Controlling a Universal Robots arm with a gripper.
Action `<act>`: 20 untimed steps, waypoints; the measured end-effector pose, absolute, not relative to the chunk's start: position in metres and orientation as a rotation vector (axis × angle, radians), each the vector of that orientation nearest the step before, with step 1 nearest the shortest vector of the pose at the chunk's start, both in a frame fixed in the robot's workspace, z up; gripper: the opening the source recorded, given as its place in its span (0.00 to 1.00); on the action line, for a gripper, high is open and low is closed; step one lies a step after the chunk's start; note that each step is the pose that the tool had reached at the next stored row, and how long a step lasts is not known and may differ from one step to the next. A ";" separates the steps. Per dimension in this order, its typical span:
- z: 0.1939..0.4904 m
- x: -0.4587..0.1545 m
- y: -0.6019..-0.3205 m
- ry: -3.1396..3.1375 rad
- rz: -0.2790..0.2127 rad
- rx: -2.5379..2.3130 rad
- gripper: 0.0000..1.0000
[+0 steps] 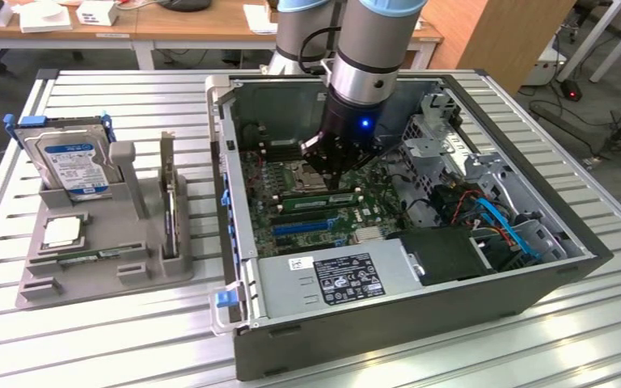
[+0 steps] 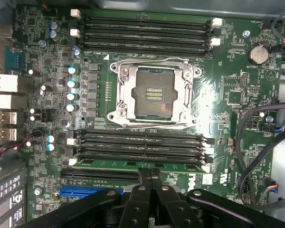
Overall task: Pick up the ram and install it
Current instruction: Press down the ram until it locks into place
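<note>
Hanging inside the open grey metal computer case, my black gripper is shut on nothing just above the ram, a long thin green circuit-board stick seated edge-on in the slot nearest the blue connector. Black slots, cables and steel walls crowd close around.

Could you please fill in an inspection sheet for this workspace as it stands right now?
Surface: ribbed metal table, carrying an open computer case and a grey parts holder.
Job's things: a green ram stick lies in the memory slot nearest the hand, beside the empty CPU socket.
Clutter: hard drive standing in the holder; an upright card beside it.
Grippers: the hand is shut, down inside the case over the motherboard, fingertips at the ram stick.
Cables: blue cable and black leads at the case's drive end.
Surroundings: wooden desks behind; cables on the floor.
</note>
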State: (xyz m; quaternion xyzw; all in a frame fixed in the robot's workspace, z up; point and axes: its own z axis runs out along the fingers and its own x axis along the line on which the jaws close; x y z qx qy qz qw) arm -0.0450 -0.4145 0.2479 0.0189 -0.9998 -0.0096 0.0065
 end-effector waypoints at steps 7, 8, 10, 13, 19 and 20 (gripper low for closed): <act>0.248 -0.045 -0.414 -3.128 -0.030 0.059 0.09; 0.248 -0.045 -0.414 -3.128 -0.030 0.059 0.09; 0.249 -0.045 -0.414 -3.128 -0.027 0.059 0.09; 0.249 -0.045 -0.414 -3.127 -0.026 0.059 0.09; 0.249 -0.045 -0.414 -3.127 -0.026 0.059 0.09; 0.249 -0.045 -0.414 -3.127 -0.026 0.059 0.09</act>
